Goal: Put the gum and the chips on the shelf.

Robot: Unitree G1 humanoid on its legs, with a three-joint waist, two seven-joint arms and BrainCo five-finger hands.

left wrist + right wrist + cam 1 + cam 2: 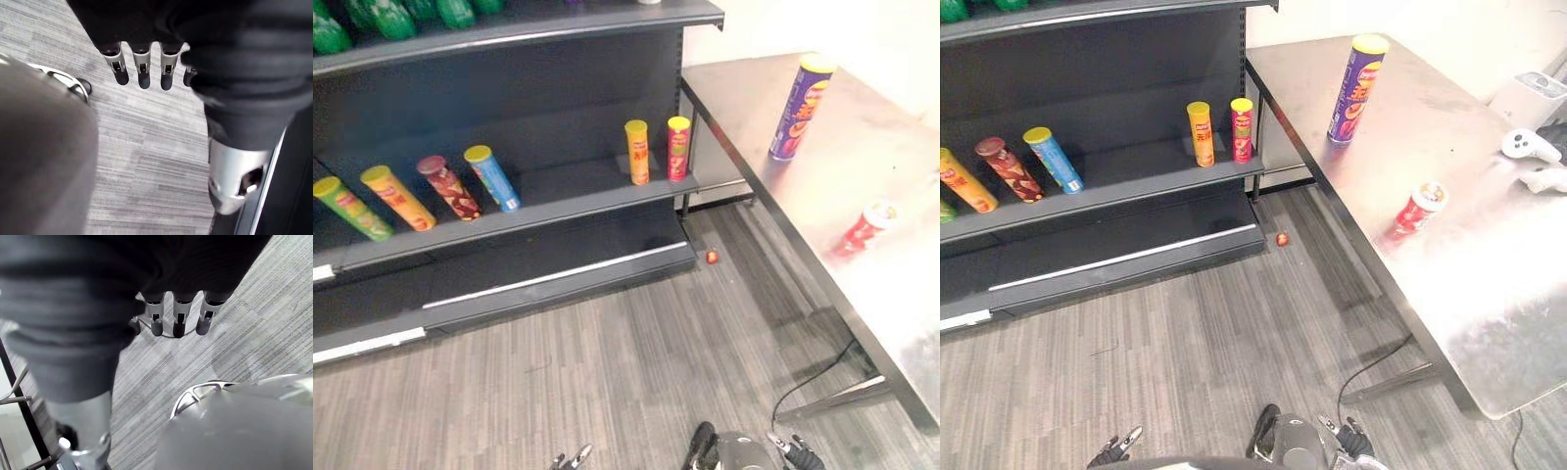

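Left eye view: tall purple cylindrical chips can with yellow lid (800,108) is standing on the steel table (901,323); small red gum canister with white lid (865,230) is sitting nearer on it

Right eye view: white controllers (1531,145) are resting beyond

Wrist views: left hand (142,63) and right hand (178,313) are hanging over grey carpet (146,147), fingers straight, holding nothing

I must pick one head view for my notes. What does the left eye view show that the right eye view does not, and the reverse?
Left eye view: it reaches farther left along the shelf, with the green can standing there in full. Right eye view: it reaches farther right over the metal table, with a white controller and a white box near its far edge. Both: the purple chips can upright on the table, the small red can standing on it, the orange can and pink can upright on the shelf.
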